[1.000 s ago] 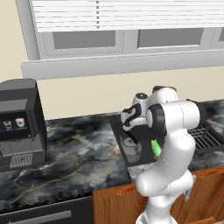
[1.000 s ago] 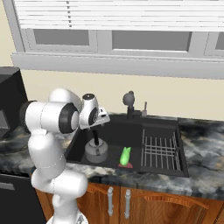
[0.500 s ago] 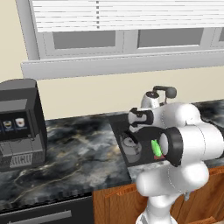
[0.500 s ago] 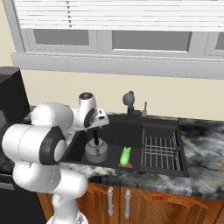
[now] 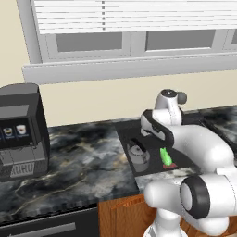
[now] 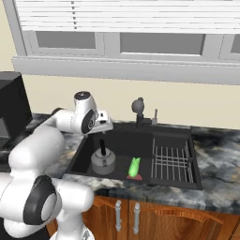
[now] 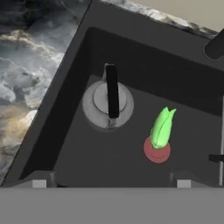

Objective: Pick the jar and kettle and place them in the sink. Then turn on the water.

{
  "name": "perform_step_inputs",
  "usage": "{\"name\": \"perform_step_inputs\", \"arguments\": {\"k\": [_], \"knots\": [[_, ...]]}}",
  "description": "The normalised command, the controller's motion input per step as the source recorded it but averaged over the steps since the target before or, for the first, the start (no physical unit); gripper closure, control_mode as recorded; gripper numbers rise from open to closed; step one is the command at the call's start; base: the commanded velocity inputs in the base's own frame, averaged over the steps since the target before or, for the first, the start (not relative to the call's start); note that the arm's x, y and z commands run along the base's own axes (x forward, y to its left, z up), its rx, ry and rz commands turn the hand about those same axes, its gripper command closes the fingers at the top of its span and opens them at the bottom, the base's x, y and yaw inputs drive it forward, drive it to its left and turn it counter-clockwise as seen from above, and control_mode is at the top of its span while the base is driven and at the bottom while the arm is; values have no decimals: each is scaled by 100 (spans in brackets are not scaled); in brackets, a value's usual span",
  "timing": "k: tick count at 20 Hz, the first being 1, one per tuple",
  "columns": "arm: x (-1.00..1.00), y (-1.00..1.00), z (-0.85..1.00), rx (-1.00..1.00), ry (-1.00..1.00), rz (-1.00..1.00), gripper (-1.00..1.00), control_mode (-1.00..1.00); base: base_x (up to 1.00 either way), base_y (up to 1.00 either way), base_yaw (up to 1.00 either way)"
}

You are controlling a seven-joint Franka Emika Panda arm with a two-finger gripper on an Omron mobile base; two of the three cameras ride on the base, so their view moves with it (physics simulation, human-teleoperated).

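Grey kettle (image 7: 107, 105) sits in sink (image 6: 187, 180); gripper (image 7: 111, 186) above, fingers apart.

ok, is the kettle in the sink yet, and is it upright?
In and upright. The kettle sits on the floor of the sink, handle arched on top, beside a green object.

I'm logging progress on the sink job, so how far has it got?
Done: the kettle and the green jar both sit in the sink. In hand: nothing; the gripper hangs open above the basin, holding neither item. Left: turning on the water, since no stream falls from the faucet.
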Motion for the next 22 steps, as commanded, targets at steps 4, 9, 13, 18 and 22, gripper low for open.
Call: {"name": "perform_step_inputs", "arguments": {"k": [4,9,13,18,22], "knots": [[-40,0,55,1,0,-10,-100,-100,0,0,0],[-41,0,38,1,0,-9,-100,-100,0,0,0],[-33,0,36,0,-2,-5,-100,-100,0,0,0],[-20,0,30,0,0,-4,-100,-100,0,0,0],[-15,0,20,1,0,-5,-100,-100,0,0,0]]}}
